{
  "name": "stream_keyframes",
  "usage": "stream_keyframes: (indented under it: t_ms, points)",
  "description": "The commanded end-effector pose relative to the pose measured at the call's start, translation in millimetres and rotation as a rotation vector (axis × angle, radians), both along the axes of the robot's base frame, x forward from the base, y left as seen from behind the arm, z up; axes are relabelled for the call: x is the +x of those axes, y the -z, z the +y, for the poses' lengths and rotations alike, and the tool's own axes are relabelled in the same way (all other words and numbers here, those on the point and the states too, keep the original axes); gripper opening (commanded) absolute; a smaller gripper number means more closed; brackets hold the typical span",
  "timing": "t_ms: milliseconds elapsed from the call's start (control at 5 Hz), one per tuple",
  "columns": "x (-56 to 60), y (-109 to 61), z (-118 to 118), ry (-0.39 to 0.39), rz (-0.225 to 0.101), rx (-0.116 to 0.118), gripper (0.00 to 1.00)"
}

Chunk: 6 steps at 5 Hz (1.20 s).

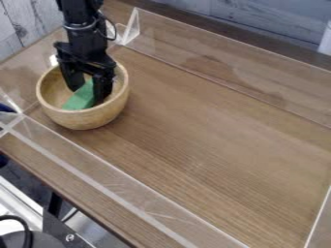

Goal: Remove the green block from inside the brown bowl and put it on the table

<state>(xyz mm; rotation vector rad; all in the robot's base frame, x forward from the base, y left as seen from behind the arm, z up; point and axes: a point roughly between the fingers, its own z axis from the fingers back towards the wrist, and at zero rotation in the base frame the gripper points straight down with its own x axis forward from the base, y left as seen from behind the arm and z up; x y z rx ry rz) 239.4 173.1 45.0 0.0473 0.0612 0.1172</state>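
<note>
The round light-brown wooden bowl [83,100] sits at about ten o'clock on the brown wood-grain surface [207,136], near its clear acrylic wall [77,160]. The small bright-green rectangular block [81,97] lies inside the bowl. The black hand [84,83] points down into the bowl, fingers spread either side of the block, not pinching it.

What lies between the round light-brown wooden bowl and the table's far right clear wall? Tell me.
Nothing: in the camera view only bare wood-grain tabletop stretches from the bowl to that wall.
</note>
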Motion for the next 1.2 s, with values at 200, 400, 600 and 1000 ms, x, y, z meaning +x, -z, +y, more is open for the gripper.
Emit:
stream_keyframes:
  t_ms: [200,400,600,1000]
  points:
    - [5.6,-6.8,9,-0.016,-0.032,0.026,0.00]
    - [5.7,-9.3,8,-0.019,-0.037,0.023,0.00]
    - [5.8,-11.8,7,-0.021,-0.043,0.019,0.00]
    - [6.1,-17.7,5,-0.025,-0.055,0.012,0.00]
